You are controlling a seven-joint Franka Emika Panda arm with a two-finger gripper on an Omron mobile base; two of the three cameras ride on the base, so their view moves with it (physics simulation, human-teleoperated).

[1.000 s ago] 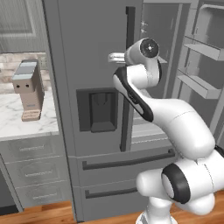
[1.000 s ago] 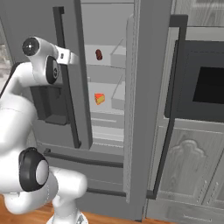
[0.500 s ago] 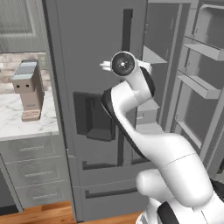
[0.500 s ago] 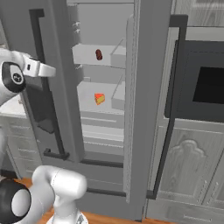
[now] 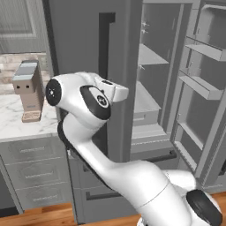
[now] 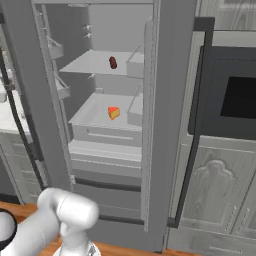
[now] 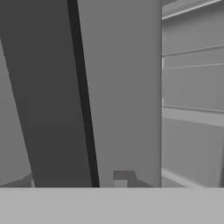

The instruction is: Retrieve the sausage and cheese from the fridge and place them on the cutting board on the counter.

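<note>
The fridge (image 6: pixel 165 115) stands with its right door swung open and its left door (image 5: pixel 79 39) partly open. On the upper shelf lies the dark reddish sausage (image 6: pixel 113 62). The yellow-orange cheese (image 6: pixel 114 112) sits on the shelf below it. My gripper (image 7: pixel 74 181) hovers close to the grey door face with its dark handle strip (image 7: pixel 83 100); one fingertip (image 7: pixel 121 177) shows, the jaws look apart and have the left door's handle between them. My hand (image 5: pixel 114 90) is level with the left door's inner edge. The cutting board is out of view.
A coffee machine (image 5: pixel 28 90) stands on the white marble counter (image 5: pixel 13 126) left of the fridge, above grey drawers (image 5: pixel 33 172). The open door's bins (image 5: pixel 203 48) jut out on the right. A wall oven (image 6: pixel 240 105) and cabinet doors (image 6: pixel 215 195) flank the fridge.
Neither base camera has moved. My arm has folded down and to the left, with the hand now lower in front of the left door.
</note>
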